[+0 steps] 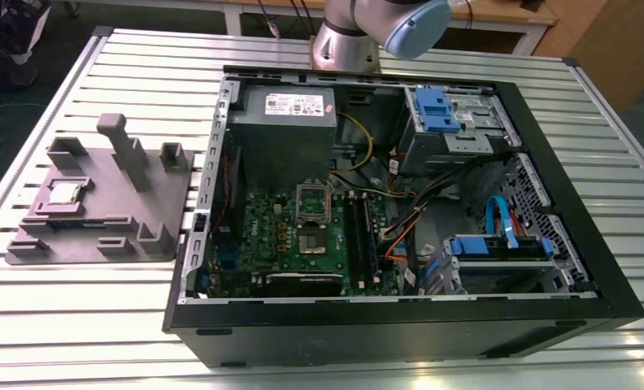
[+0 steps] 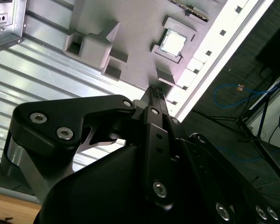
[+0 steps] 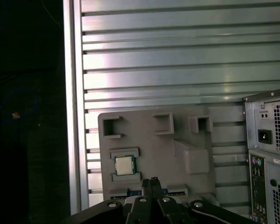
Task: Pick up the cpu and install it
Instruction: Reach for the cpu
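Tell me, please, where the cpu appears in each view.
Exterior view: cpu on the grey holder, at the exterior view's left of the computer case.
Second wrist view: cpu in a grey holder recess.
First wrist view: cpu in that same recess.
Shared landmark: the grey holder.

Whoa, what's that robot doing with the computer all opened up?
A robot arm is working on putting a cpu into the open computer case. The cpu lies in its slot on the grey holder tray on the metal table, beside the case, so it is not picked up yet. The gripper hangs above the tray near the cpu, shut and holding nothing.
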{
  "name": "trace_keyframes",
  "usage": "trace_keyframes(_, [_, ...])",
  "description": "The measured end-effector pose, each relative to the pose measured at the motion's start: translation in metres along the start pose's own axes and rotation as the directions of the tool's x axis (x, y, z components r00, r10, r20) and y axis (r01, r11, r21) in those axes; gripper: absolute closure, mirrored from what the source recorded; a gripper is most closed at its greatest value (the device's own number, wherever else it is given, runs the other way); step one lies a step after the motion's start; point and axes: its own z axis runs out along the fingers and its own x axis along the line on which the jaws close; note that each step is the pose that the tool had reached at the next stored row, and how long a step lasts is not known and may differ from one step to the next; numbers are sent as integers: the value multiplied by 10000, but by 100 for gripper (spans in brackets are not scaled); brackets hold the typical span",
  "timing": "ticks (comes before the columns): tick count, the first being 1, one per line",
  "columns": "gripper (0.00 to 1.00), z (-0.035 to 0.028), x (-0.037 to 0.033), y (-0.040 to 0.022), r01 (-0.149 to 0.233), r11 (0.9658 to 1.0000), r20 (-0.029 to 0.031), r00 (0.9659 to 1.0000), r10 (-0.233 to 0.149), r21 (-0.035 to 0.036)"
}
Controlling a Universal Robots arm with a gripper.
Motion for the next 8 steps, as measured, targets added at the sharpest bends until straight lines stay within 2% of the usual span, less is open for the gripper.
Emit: trace_keyframes(8, [89,0,13,-1,-1,10000,0,10000,1,0])
